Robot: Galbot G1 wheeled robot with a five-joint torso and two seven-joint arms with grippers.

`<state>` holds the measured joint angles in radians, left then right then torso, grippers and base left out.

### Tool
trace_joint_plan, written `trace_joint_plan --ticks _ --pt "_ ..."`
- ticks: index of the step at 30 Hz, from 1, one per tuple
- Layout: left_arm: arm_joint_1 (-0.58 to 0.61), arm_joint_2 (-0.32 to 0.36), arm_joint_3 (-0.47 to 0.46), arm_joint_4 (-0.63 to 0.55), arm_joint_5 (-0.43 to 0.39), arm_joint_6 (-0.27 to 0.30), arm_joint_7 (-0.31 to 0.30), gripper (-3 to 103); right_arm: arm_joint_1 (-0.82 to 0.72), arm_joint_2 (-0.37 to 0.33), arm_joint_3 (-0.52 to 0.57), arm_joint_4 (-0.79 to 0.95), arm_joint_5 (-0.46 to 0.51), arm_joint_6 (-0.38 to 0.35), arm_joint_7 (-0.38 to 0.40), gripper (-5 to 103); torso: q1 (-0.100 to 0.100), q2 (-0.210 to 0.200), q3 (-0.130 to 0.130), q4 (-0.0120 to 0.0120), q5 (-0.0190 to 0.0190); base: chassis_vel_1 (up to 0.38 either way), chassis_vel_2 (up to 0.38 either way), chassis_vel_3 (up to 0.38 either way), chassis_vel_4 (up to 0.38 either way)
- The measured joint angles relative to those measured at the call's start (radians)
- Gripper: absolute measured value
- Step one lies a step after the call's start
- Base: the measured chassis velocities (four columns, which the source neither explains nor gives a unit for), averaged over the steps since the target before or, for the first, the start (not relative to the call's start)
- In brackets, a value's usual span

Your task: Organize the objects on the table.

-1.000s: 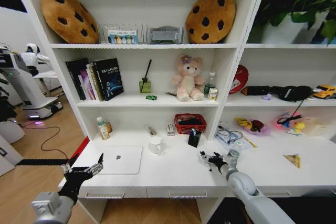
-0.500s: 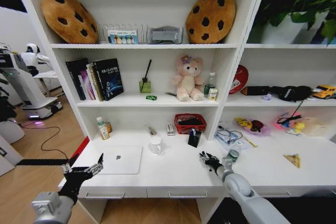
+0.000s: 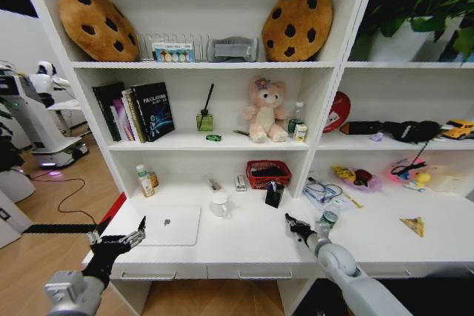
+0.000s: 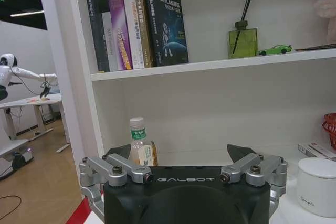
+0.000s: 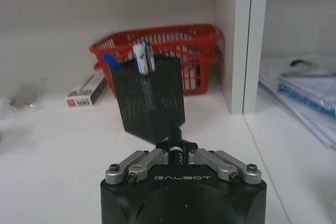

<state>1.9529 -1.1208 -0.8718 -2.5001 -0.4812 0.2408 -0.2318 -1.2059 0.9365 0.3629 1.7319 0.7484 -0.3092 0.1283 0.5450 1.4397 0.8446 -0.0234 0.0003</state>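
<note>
Bright, even light (edges bowed); soft shadows.

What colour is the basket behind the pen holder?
Red. The basket shows best in the right wrist view, just behind the black mesh pen holder.

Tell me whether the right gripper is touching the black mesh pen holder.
Apart. In the head view the right gripper sits on the near side of the pen holder, with bare white desk between them. Its jaws are shut on a pen.

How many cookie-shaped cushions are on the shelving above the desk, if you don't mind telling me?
2. One cookie cushion leans at the left end of the top shelf; the other cookie cushion leans at that shelf's right end. None seem hidden.
</note>
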Motion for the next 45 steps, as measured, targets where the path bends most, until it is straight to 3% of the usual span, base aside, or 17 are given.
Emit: trace_joint_plan --ticks 4,7,8,9,10,11,12,13,16,17,20,26,40,45 --pt "0.0 0.0 0.0 0.0 0.0 0.0 0.0 100 0.002 -0.014 0.019 0.068 0.016 0.028 -0.02 12 0.0 0.0 0.0 -0.0003 -0.0006 0.0 0.0 0.0 0.0" --pt "0.0 0.0 0.0 0.0 0.0 0.0 0.0 100 0.077 -0.008 0.002 0.054 -0.078 0.214 -0.099 12 0.0 0.0 0.0 -0.0002 -0.0007 0.0 0.0 0.0 0.0" --pt "0.0 0.0 0.0 0.0 0.0 0.0 0.0 100 0.077 -0.008 0.002 0.054 -0.078 0.214 -0.099 12 0.0 0.0 0.0 -0.0002 -0.0007 0.0 0.0 0.0 0.0" --pt "0.0 0.0 0.0 0.0 0.0 0.0 0.0 100 0.097 -0.003 -0.006 0.032 -0.111 0.263 -0.113 12 0.0 0.0 0.0 0.0001 -0.0006 0.0 0.0 0.0 0.0" --pt "0.0 0.0 0.0 0.0 0.0 0.0 0.0 100 0.151 0.017 -0.028 -0.04 -0.192 0.392 -0.146 12 0.0 0.0 0.0 0.0005 -0.0001 0.0 0.0 0.0 0.0" --pt "0.0 0.0 0.0 0.0 0.0 0.0 0.0 100 0.179 0.03 -0.039 -0.082 -0.227 0.448 -0.163 12 0.0 0.0 0.0 0.0003 -0.0001 0.0 0.0 0.0 0.0" --pt "0.0 0.0 0.0 0.0 0.0 0.0 0.0 100 0.207 0.043 -0.05 -0.124 -0.255 0.495 -0.177 12 0.0 0.0 0.0 0.0002 -0.0002 0.0 0.0 0.0 0.0" --pt "0.0 0.0 0.0 0.0 0.0 0.0 0.0 100 0.207 0.043 -0.05 -0.124 -0.255 0.495 -0.177 12 0.0 0.0 0.0 0.0002 -0.0002 0.0 0.0 0.0 0.0" --pt "0.0 0.0 0.0 0.0 0.0 0.0 0.0 100 0.293 0.095 -0.092 -0.263 -0.31 0.625 -0.205 12 0.0 0.0 0.0 -0.0002 -0.0003 0.0 0.0 0.0 0.0" --pt "0.0 0.0 0.0 0.0 0.0 0.0 0.0 100 0.293 0.095 -0.092 -0.263 -0.31 0.625 -0.205 12 0.0 0.0 0.0 -0.0002 -0.0003 0.0 0.0 0.0 0.0" --pt "0.0 0.0 0.0 0.0 0.0 0.0 0.0 100 0.399 0.18 -0.133 -0.43 -0.366 0.793 -0.219 12 0.0 0.0 0.0 0.0003 -0.0003 0.0 0.0 0.0 0.0" --pt "0.0 0.0 0.0 0.0 0.0 0.0 0.0 100 0.473 0.23 -0.142 -0.552 -0.392 0.853 -0.24 12 0.0 0.0 0.0 0.0001 -0.0004 0.0 0.0 0.0 0.0" --pt "0.0 0.0 0.0 0.0 0.0 0.0 0.0 100 0.501 0.254 -0.145 -0.662 -0.39 0.859 -0.263 8 0.0 0.0 0.0 0.0 -0.0003 0.0 0.0 0.0 0.0" --pt "0.0 0.0 0.0 0.0 0.0 0.0 0.0 100 0.477 0.251 -0.144 -0.638 -0.383 0.816 -0.24 27 0.0 0.0 0.0 0.0 -0.0003 0.0 0.0 0.0 0.0"
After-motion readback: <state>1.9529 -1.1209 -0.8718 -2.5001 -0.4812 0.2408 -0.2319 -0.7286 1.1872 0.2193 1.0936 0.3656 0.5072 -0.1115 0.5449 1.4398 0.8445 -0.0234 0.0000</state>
